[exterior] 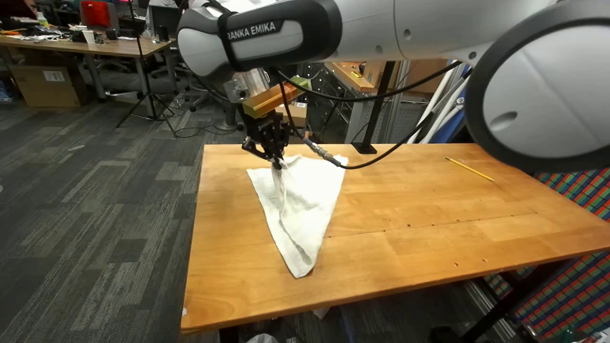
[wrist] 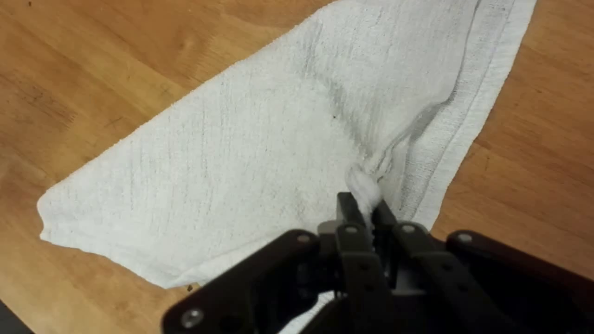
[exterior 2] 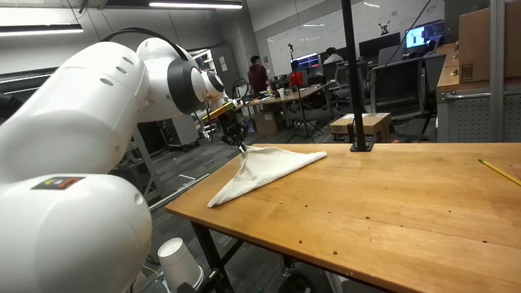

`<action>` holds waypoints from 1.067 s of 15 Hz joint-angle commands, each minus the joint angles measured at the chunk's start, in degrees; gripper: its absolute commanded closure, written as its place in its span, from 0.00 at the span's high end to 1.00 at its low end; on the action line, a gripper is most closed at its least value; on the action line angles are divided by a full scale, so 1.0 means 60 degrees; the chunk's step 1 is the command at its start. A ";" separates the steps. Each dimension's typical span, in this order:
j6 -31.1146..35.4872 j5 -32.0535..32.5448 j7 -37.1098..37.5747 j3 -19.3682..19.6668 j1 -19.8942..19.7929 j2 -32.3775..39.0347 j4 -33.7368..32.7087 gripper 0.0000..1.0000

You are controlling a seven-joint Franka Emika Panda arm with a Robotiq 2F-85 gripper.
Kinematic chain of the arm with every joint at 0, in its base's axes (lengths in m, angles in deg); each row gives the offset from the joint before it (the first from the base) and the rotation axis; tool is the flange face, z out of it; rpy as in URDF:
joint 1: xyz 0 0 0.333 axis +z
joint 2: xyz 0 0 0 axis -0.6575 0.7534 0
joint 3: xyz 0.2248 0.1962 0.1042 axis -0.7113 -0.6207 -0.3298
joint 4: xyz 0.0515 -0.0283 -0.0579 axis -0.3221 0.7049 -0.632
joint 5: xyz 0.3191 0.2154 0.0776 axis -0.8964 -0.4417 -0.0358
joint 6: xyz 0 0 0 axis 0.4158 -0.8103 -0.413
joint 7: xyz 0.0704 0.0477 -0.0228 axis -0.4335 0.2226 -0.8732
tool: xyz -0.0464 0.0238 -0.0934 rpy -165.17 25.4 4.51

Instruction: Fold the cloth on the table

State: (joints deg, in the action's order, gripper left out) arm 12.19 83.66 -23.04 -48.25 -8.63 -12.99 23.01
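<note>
Pinching a bunched bit of the cloth (wrist: 241, 162) in my claw (wrist: 365, 207) — tented up there, rest lying partly doubled over on the table (exterior: 405, 257) — pencil (exterior: 469, 168) well apart.

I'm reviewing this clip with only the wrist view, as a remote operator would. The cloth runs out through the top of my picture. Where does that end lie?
Observer: In an exterior view, the cloth narrows there to a corner that rests on the table, inside its edge.

Operator: Looking down, I can't judge height. Is the pinched part up off the wood?

Observer: Yes, in both exterior views the tool holds it in a small peak above the surface.

Operator: Is anything loose lying beyond my frame?

Observer: A yellow pencil lies on the table, well apart from the cloth.
</note>
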 commanded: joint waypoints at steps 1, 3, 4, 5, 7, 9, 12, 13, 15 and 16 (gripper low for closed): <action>-0.1117 0.0215 -0.0366 0.0239 0.0475 0.1182 -0.2273 0.08; -0.1369 0.0181 -0.0399 0.0329 0.0591 0.1408 -0.2708 0.34; -0.1278 -0.0042 -0.0420 0.0616 0.0693 0.1273 -0.2505 0.35; -0.1375 -0.0057 -0.0460 0.0697 0.0742 0.1387 -0.2723 0.38; -0.1441 -0.0087 -0.0518 0.0871 0.0789 0.1551 -0.3004 0.53; -0.1545 -0.0167 -0.0567 0.0965 0.0793 0.1658 -0.3280 0.69; -0.1689 -0.0286 -0.0605 0.1057 0.0746 0.1798 -0.3722 0.92; -0.1738 -0.0299 -0.0620 0.1101 0.0746 0.1811 -0.3828 1.00; -0.1777 -0.0386 -0.0607 0.1133 0.0720 0.1814 -0.4049 1.00; -0.1742 -0.0444 -0.0638 0.1133 0.0687 0.1810 -0.4173 1.00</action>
State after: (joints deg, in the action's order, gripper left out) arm 3.63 82.78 -25.31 -42.51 -4.33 -4.18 4.23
